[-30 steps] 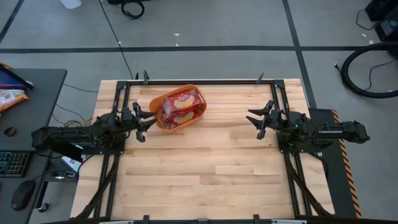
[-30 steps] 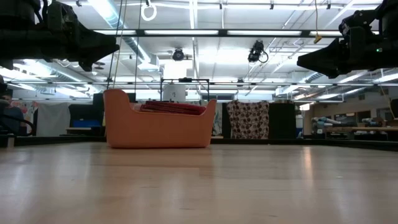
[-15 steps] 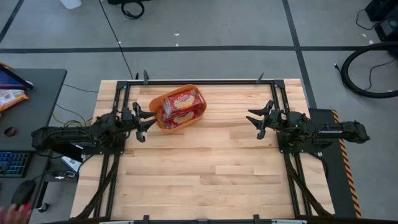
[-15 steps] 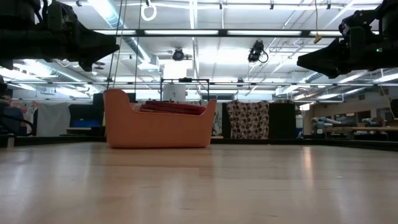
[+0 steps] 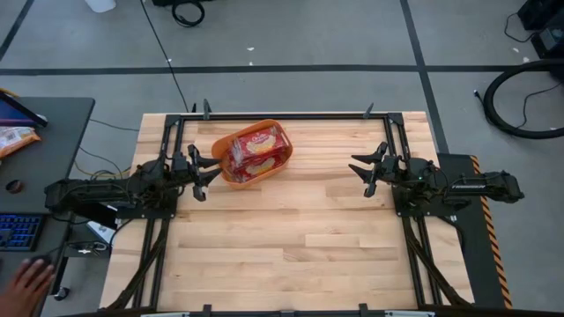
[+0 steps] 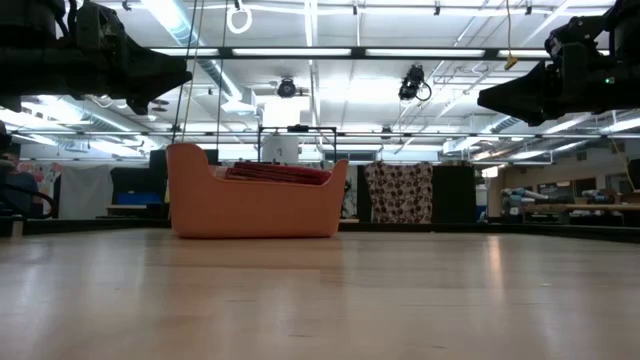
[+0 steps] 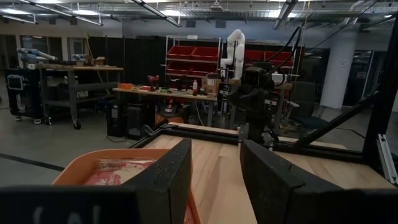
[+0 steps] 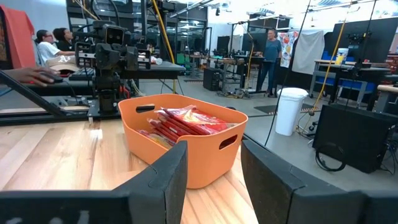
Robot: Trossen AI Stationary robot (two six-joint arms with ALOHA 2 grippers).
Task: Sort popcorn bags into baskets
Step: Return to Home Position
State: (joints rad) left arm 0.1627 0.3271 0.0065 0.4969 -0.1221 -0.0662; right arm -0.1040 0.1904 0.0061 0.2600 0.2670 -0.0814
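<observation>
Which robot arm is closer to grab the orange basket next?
Left. The left pincer is open and sits right beside the basket holding the red popcorn bags. The right pincer, also open, waits far across the table.

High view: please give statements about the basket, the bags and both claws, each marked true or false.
1. The popcorn bags lie inside the orange basket. True.
2. The left claw grips a bag. False: the left claw is open, empty, beside the basket.
3. The right claw is open, well apart from the basket. True.
4. One bag lies loose on the wood. False: the table shows no bag outside the basket.
</observation>
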